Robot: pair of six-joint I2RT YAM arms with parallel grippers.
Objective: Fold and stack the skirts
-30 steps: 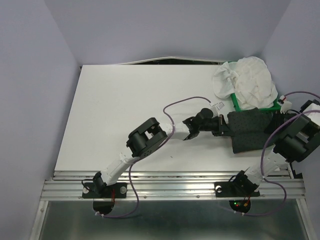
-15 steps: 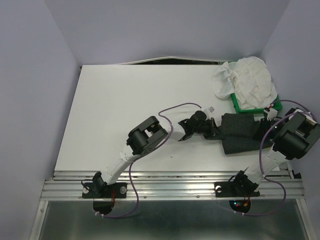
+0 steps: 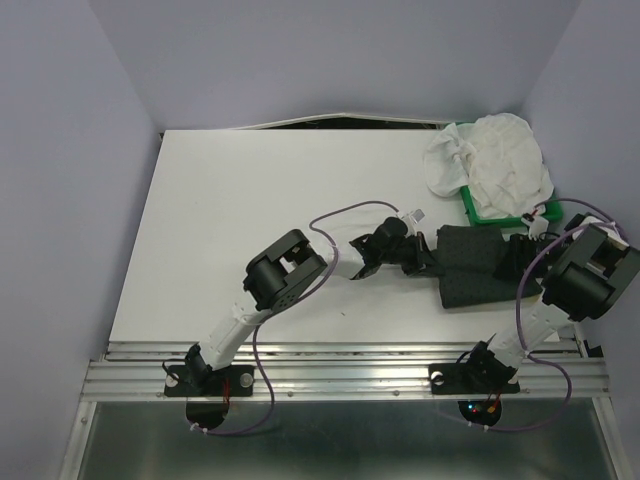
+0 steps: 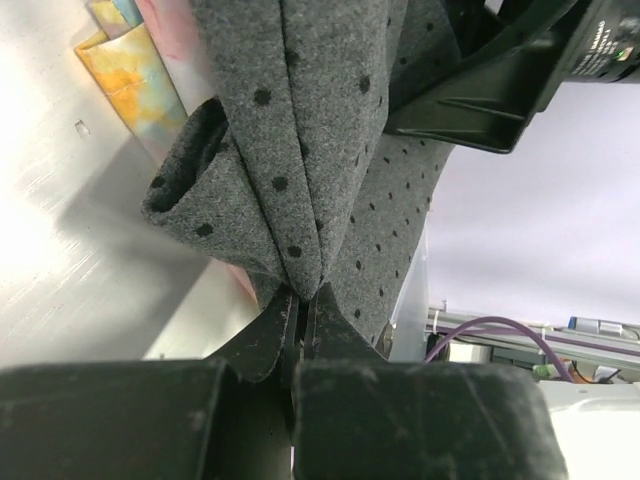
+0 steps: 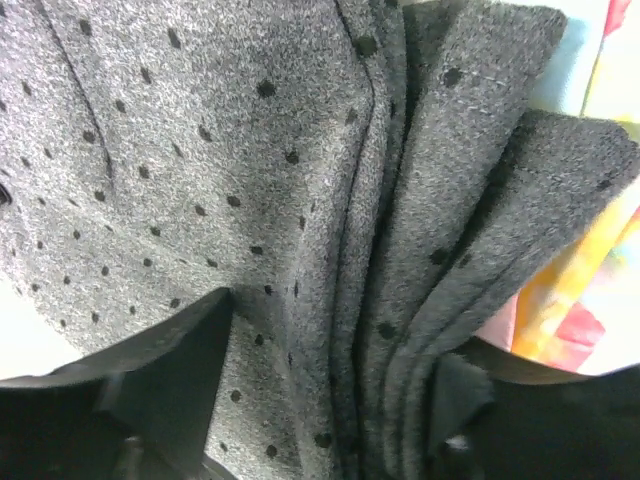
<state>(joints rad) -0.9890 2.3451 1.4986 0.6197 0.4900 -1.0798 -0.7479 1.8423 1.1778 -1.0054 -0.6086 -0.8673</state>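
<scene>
The dark charcoal dotted skirt [image 3: 475,268] lies bunched at the table's right, between both grippers. My left gripper [image 4: 300,292] is shut on its left edge, pinching a fold of the cloth [image 4: 300,150]. My right gripper [image 5: 330,375] is at the skirt's right end [image 3: 520,252], jaws apart, with loose folds [image 5: 300,180] between the fingers [image 5: 170,360]. The yellow floral skirt [image 4: 125,75] peeks out beneath the charcoal one [image 5: 600,260]; the top view hides it. The white crinkly skirt [image 3: 495,162] is heaped on the green tray [image 3: 512,214].
The green tray stands at the back right corner, just behind the right gripper. The right arm's elbow [image 3: 590,275] hangs near the table's right edge. Purple cables [image 3: 345,215] loop over the left arm. The white table [image 3: 260,220] stretches to the left.
Both grippers carried the charcoal skirt leftward and slightly to the front. The right jaws have spread apart from their earlier narrow grip. The left stays shut on the cloth.
</scene>
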